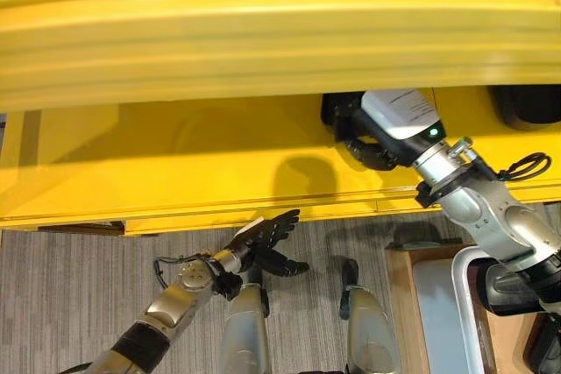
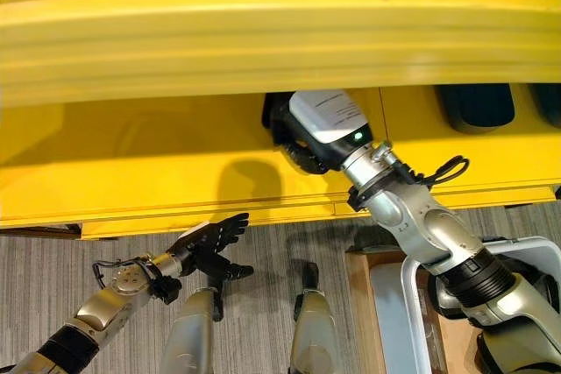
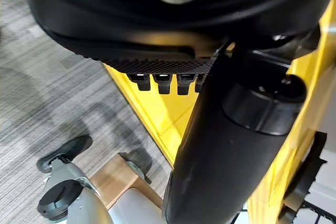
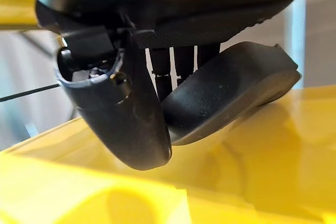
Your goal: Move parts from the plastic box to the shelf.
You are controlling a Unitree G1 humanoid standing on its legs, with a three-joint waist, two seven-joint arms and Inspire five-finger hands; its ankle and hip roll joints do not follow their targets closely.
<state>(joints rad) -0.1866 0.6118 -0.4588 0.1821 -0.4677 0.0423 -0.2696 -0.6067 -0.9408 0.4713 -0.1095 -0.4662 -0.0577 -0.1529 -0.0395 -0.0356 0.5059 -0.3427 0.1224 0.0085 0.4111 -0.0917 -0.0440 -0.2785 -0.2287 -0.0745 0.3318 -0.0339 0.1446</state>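
My right hand (image 1: 372, 144) reaches onto the yellow shelf (image 1: 175, 172), under its upper level. Its thumb (image 4: 121, 114) and fingers are curled round a black part (image 4: 231, 93), whose underside is clear of the shelf surface. In the eye views the part (image 2: 276, 116) shows as a dark shape just past the hand. My left hand (image 1: 267, 238) hangs open below the shelf's front edge, over the floor, holding nothing. The pale plastic box (image 1: 460, 304) stands at the lower right.
Another black part (image 1: 526, 102) lies on the shelf to the right of my right hand. The box sits on a wooden stand (image 1: 401, 304). The shelf's upper level (image 1: 280, 32) overhangs the work area. Grey carpet (image 1: 70, 295) lies below.
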